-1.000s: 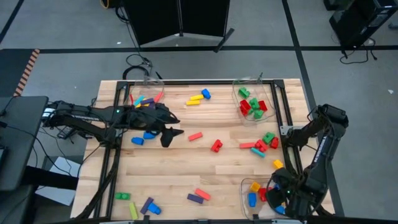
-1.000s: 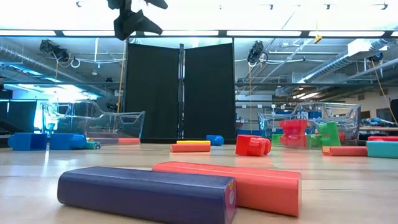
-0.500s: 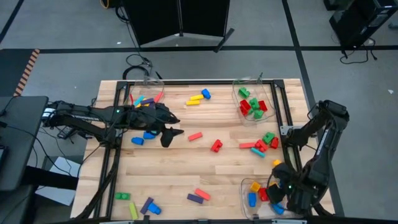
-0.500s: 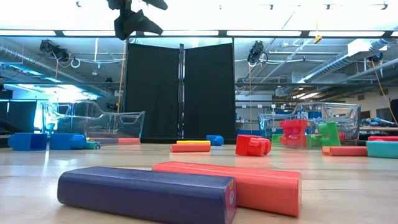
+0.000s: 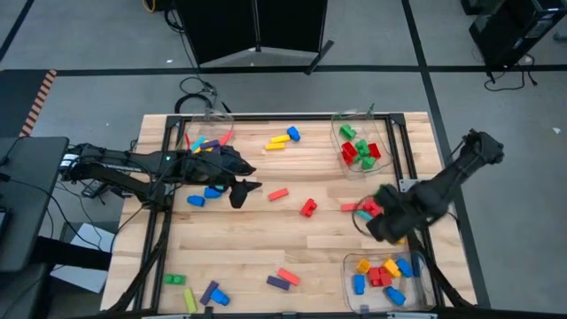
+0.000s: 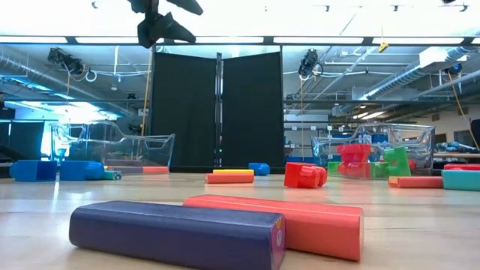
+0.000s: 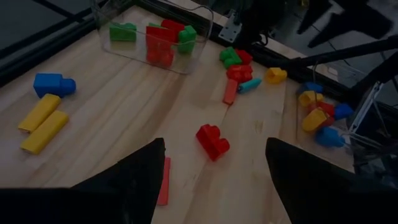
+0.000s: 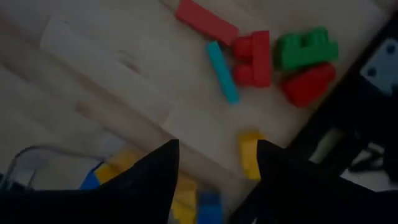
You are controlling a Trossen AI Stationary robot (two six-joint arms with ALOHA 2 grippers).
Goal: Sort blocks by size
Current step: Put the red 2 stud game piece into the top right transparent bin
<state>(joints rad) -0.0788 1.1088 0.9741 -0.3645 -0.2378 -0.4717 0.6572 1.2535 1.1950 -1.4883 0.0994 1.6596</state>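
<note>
Coloured blocks lie scattered on the wooden table. A red block (image 7: 212, 140) lies ahead of my left gripper (image 5: 243, 188), which hovers open left of the table's middle with nothing between its fingers. My right gripper (image 5: 384, 222) hangs open, pointing down, above the table near its right edge. Below it lie a yellow block (image 8: 250, 154), a teal bar (image 8: 222, 71), red blocks (image 8: 253, 58) and a green block (image 8: 306, 46); it touches none of them. A purple bar (image 6: 176, 234) and a red bar (image 6: 300, 221) lie at the near edge.
Three clear bins stand on the table: far left (image 5: 209, 135), far right (image 5: 359, 146) with red and green blocks, near right (image 5: 383, 271) with yellow, red and blue blocks. Black frame rails (image 5: 396, 159) run along the table's sides. Yellow and blue blocks (image 5: 282, 139) lie at the far middle.
My right gripper has swung away from above the near right bin toward the table's far edge and a little up and left, rolling as it went. It now hangs over the blocks by the right rail. My left arm has kept still.
</note>
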